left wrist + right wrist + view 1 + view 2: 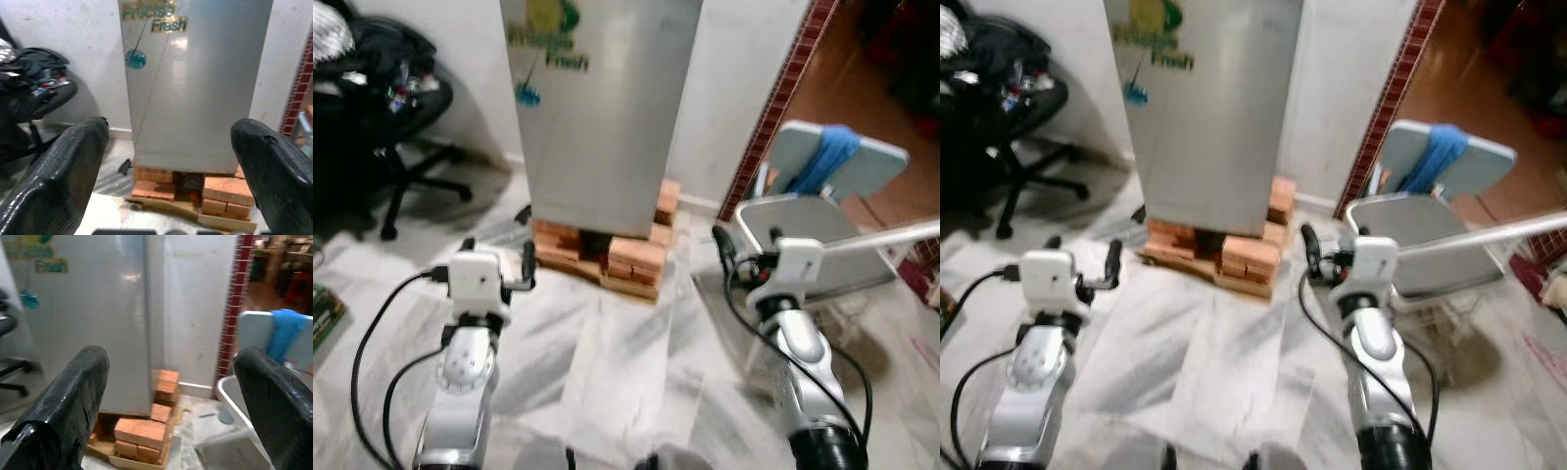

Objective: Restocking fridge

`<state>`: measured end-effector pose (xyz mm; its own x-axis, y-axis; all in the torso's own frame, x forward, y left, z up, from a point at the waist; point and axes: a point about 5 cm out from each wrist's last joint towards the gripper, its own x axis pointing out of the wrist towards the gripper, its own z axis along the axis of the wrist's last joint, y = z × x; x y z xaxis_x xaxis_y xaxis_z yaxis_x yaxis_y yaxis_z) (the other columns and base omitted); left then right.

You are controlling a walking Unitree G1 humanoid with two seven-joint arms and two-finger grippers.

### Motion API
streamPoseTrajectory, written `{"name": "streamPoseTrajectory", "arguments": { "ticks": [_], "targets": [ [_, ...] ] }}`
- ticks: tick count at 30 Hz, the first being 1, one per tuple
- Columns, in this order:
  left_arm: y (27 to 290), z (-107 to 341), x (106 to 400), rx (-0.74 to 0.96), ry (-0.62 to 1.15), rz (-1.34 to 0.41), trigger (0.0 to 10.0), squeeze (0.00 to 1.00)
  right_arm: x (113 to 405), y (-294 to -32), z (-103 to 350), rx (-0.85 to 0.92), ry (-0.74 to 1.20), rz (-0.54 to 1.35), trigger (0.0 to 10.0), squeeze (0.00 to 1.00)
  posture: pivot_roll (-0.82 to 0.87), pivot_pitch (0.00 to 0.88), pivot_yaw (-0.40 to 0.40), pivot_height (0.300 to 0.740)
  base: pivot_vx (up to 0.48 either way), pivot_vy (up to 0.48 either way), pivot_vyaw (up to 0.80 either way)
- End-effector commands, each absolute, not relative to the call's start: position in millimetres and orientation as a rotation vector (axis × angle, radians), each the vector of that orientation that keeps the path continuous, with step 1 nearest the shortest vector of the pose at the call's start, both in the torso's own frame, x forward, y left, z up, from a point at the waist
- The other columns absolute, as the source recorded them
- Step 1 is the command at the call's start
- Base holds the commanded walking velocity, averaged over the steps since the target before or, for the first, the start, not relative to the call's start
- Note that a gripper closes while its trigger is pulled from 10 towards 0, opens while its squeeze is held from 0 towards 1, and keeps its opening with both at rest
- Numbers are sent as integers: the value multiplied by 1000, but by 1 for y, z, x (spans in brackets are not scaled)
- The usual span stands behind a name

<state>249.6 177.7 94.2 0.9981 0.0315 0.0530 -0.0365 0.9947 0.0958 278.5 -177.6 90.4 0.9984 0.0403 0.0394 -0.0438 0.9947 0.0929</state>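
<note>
Fridge (195, 83) door lettered "Precise Fresh", standing on bricks (222, 193), left gripper (171, 161) and right gripper (171, 396) both spread empty, blue cloth (285, 330) right.

The fridge (195, 83) door carries gold lettering near its top reading "Precise Fresh"; the upper word is partly cut off. A small teal round sticker (135, 58) below it is unreadable.

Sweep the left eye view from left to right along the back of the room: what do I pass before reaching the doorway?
Black office chair → closed silver fridge standing on bricks → bare white wall → red brick door edge → grey chair with a blue cloth over its back.
</note>
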Motion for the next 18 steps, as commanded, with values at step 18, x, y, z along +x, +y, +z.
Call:
{"name": "streamPoseTrajectory", "arguments": {
  "ticks": [18],
  "targets": [
    [187, 94, 240, 106, -26, 59, 10000, 0, 279, -177, 102, 91, -60, 24, 10000, 0, 76, 92, -57, 740, 0, 474, -420]
  ]
}}
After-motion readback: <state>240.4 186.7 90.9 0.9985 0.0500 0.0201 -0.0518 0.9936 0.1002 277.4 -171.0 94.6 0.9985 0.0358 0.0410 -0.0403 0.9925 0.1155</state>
